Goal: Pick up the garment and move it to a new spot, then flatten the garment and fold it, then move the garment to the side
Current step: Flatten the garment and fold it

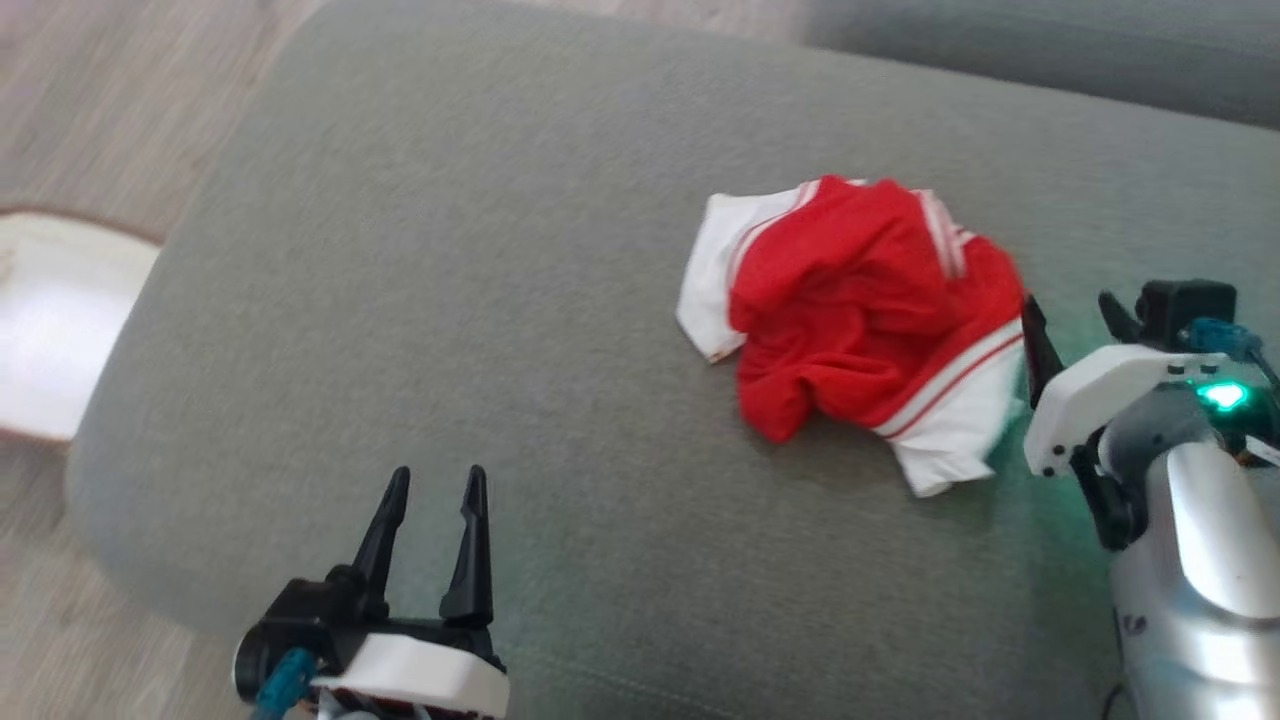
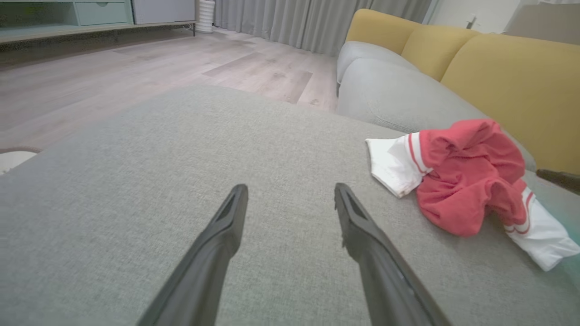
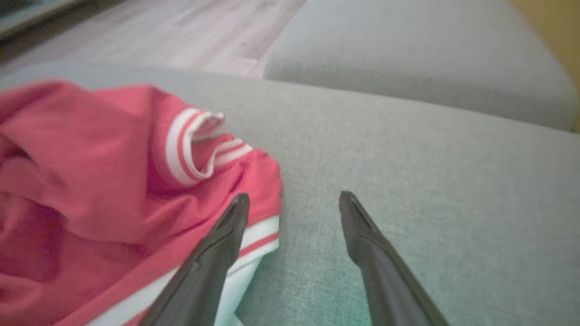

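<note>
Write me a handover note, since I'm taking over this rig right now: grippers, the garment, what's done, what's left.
Left gripper: open, empty, over the bare sofa cushion, well clear of the garment.
Right gripper: open, empty, at the garment's right edge. In the right wrist view one finger overlaps its white hem; contact unclear.
Garment: red and white, crumpled in a heap on the cushion.
Done: nothing visible; garment not gripped.
Left: pick up, move, flatten, fold, move aside.

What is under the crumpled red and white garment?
The crumpled red and white garment lies directly on the grey fabric sofa cushion. Whether anything smaller is beneath it cannot be seen, because the bunched cloth covers that spot.
</note>
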Robot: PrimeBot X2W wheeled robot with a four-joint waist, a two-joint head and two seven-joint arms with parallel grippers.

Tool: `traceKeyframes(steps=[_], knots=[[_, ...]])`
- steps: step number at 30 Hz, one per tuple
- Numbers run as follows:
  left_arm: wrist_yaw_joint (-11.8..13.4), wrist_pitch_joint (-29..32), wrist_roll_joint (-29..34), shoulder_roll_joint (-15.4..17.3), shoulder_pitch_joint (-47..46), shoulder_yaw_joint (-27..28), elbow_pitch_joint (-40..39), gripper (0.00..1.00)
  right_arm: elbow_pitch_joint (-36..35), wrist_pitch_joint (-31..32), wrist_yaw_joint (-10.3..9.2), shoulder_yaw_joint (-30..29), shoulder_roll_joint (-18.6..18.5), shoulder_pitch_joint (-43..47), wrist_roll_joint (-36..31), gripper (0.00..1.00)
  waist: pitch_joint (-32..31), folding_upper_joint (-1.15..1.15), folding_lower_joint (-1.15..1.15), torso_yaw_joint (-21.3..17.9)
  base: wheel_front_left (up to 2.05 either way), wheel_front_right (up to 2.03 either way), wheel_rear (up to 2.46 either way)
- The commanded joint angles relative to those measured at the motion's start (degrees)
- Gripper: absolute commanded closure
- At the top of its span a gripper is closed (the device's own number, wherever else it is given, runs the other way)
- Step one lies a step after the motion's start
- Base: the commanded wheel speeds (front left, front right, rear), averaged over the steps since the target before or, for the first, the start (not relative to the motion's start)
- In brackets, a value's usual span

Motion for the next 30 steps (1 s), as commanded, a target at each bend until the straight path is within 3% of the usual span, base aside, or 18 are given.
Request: traceKeyframes(steps=[1,4,5,6,7,8,21,26,30], knots=[[-0.3,-1.0,0.9,0.2,-2.5,1.7,-1.1,0.00,0.8,1.2,0.39,1.2,-1.0,-2.5,-0.2,0.00,2.6,0.00,-0.01,2.9,0.00,0.00,0.00],[-0.4,-1.2,1.1,-0.1,-2.7,1.7,-0.6,0.00,5.3,2.9,0.39,1.0,-1.0,-3.5,1.2,0.00,2.9,0.00,-0.01,3.7,0.00,0.00,0.00],[-0.4,-1.3,1.1,-0.2,-2.7,1.8,-0.5,0.00,6.5,3.3,0.39,1.0,-0.9,-3.9,2.1,0.17,2.9,0.00,-0.01,3.8,0.00,0.00,0.00],[-0.4,-1.4,1.1,-0.2,-2.7,1.8,-0.3,0.00,7.5,3.7,0.39,1.1,-0.7,-4.3,3.2,0.58,2.9,0.00,-0.01,3.8,0.00,0.00,0.00],[-0.4,-1.4,1.1,-0.2,-2.7,1.9,-0.2,0.00,8.2,3.8,0.39,1.4,-0.5,-4.6,4.2,0.75,2.9,0.00,-0.01,3.8,0.00,0.00,0.00],[-0.4,-1.5,1.2,-0.2,-2.6,2.0,-0.2,0.00,8.8,3.8,0.39,1.6,-0.4,-5.0,5.1,1.00,2.8,0.00,-0.01,3.6,0.00,0.00,0.00],[0.0,-1.6,1.4,0.2,-2.2,2.2,0.0,0.00,6.8,-3.4,0.39,-1.6,-5.4,-11.0,6.7,1.00,0.5,0.00,-0.01,-1.4,0.00,0.00,0.00],[0.2,-1.1,1.3,0.7,-1.6,2.0,-0.1,0.00,0.8,-4.4,0.39,-7.0,-7.9,-13.5,5.2,1.00,-1.5,0.00,-0.01,-3.2,0.00,0.00,0.00],[0.3,-0.7,1.2,0.9,-1.4,1.7,-0.1,0.00,-5.5,-3.4,0.39,-6.8,-6.9,-14.5,4.7,1.00,-2.7,0.00,-0.01,-3.5,0.00,0.00,0.00]])
